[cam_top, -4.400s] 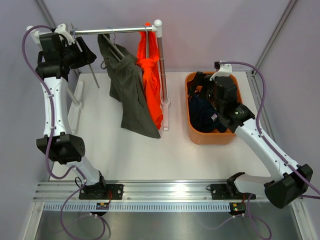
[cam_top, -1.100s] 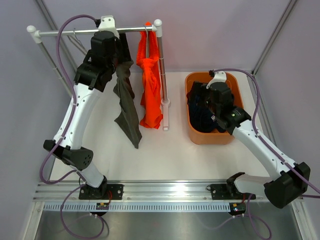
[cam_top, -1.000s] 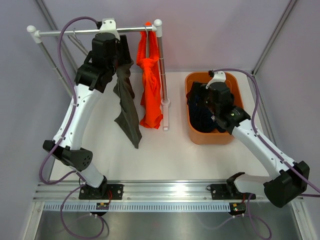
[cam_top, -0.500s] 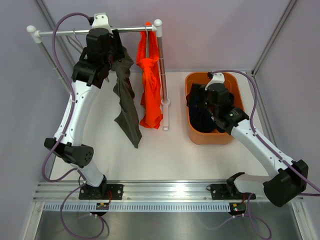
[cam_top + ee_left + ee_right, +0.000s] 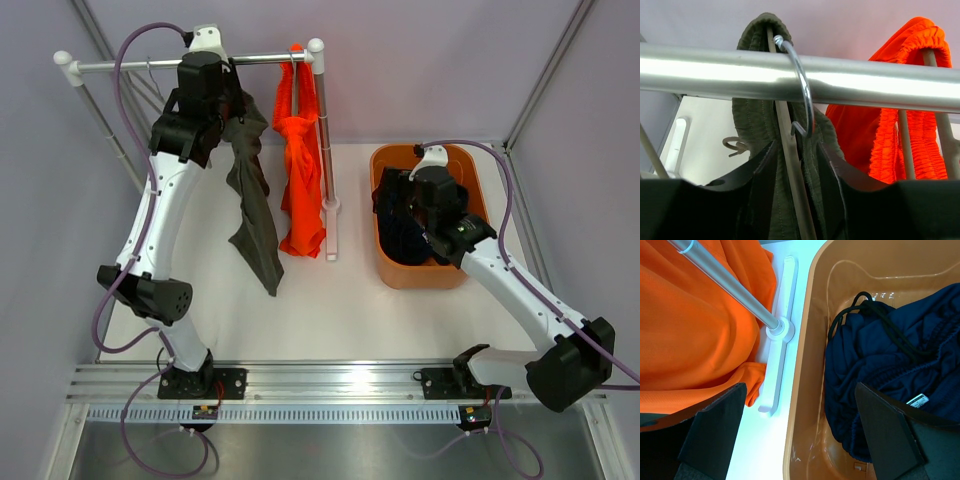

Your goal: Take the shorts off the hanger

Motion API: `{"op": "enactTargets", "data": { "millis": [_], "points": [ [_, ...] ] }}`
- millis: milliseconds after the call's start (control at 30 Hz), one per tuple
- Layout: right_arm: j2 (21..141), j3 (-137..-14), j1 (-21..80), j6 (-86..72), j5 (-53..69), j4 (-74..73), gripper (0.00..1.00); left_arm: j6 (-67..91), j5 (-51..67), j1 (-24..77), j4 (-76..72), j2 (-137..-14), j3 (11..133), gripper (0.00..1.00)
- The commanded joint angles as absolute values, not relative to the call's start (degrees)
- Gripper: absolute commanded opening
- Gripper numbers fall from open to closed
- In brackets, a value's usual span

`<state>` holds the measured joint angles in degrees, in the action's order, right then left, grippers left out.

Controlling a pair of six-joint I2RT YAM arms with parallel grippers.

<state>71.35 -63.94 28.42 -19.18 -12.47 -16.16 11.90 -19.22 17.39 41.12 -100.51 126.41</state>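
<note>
Olive-grey shorts (image 5: 255, 215) hang from a hanger whose metal hook (image 5: 802, 80) sits over the silver rail (image 5: 130, 65). My left gripper (image 5: 232, 105) is up at the rail. In the left wrist view its jaws are closing around the olive-grey shorts (image 5: 755, 115) and the hanger bar from both sides, but the left gripper (image 5: 796, 170) is not yet shut on them. Bright orange shorts (image 5: 300, 170) hang further right, near the rack's post. Navy shorts (image 5: 405, 235) lie in the orange bin (image 5: 420, 275). My right gripper (image 5: 800, 387) hovers open over the bin's left wall, holding nothing.
The rack's right post (image 5: 322, 130) stands on a white foot (image 5: 777, 370) between the orange shorts (image 5: 695, 325) and the bin (image 5: 810, 390). Purple-grey walls and slanted frame bars close in the back and sides. White table shows in front of the rack.
The left gripper's jaws have narrowed around the olive-grey shorts at the hanger, and its wrist has shifted slightly along the rail. The right arm has hardly moved.
</note>
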Motion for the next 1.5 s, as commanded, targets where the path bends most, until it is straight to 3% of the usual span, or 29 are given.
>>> {"op": "enactTargets", "data": {
  "millis": [0,33,133,267,833,1033,1467],
  "points": [
    [72.0,-64.4,28.4,-18.9,-13.0,-14.4,1.0,11.4,-17.4,17.1,40.2,-100.8,129.3,0.37],
    [71.9,-64.5,28.4,-18.9,-12.9,-14.4,1.0,11.4,-17.3,17.1,40.2,-100.6,128.9,0.31],
    [72.1,-64.6,28.4,-18.9,-12.8,-14.6,0.99,11.3,-17.2,17.1,40.6,-100.4,128.9,0.25],
    [71.8,-64.6,28.5,-19.0,-12.7,-14.7,1.0,10.6,-17.1,17.1,41.1,-99.9,129.1,0.0],
    [72.2,-65.5,28.4,-19.0,-11.8,-14.1,0.99,5.2,-13.0,15.7,35.4,-89.0,128.6,0.0],
    [72.3,-66.0,28.4,-18.9,-11.7,-14.4,0.99,6.8,-8.4,15.0,43.7,-89.5,132.7,0.0],
    [71.5,-67.1,28.5,-18.4,-10.7,-15.8,0.99,8.7,-2.3,15.0,44.2,-78.4,111.1,0.0]
  ]
}}
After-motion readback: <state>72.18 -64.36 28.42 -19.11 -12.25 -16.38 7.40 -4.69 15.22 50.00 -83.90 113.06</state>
